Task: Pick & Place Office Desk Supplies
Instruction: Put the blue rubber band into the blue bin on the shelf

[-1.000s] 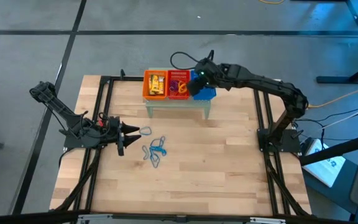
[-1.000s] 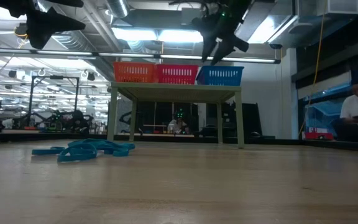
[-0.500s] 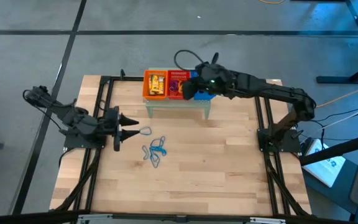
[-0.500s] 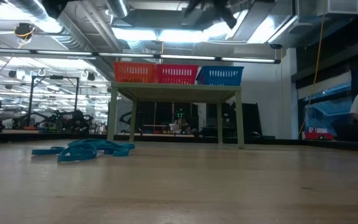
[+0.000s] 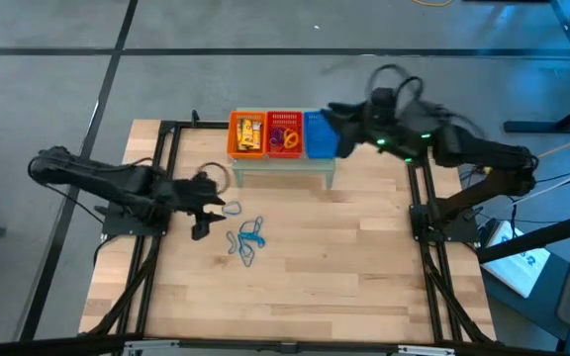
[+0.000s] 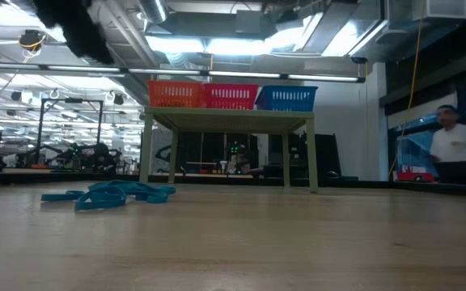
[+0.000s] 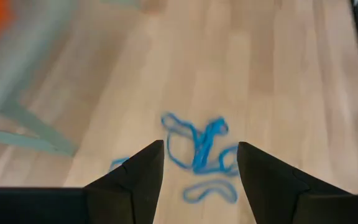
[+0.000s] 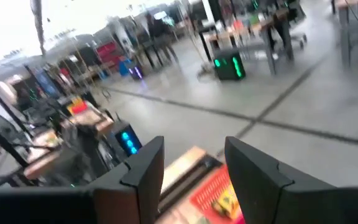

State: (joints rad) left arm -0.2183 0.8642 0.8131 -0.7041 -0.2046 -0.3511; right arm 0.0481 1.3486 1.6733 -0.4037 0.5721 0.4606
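Three mesh baskets are sitting side by side on a small pale stand [image 5: 283,166] at the far edge of your wooden table [image 5: 344,267]: an orange basket [image 5: 247,133] holding yellow-orange blocks [image 5: 249,133], a red basket [image 5: 285,133] holding purple and orange loops [image 5: 285,135], and a blue basket [image 5: 321,135]. You are holding the left gripper [image 5: 209,207] above the table's left side, its fingers standing apart with nothing between them, just beside a tangle of thin blue loops [image 5: 248,240] lying flat on the wood in front of the stand. You are holding the right gripper [image 5: 336,112] raised just beside the blue basket, its fingers likewise apart and gripping nothing. A person [image 6: 455,153] is standing in the room beyond the table.
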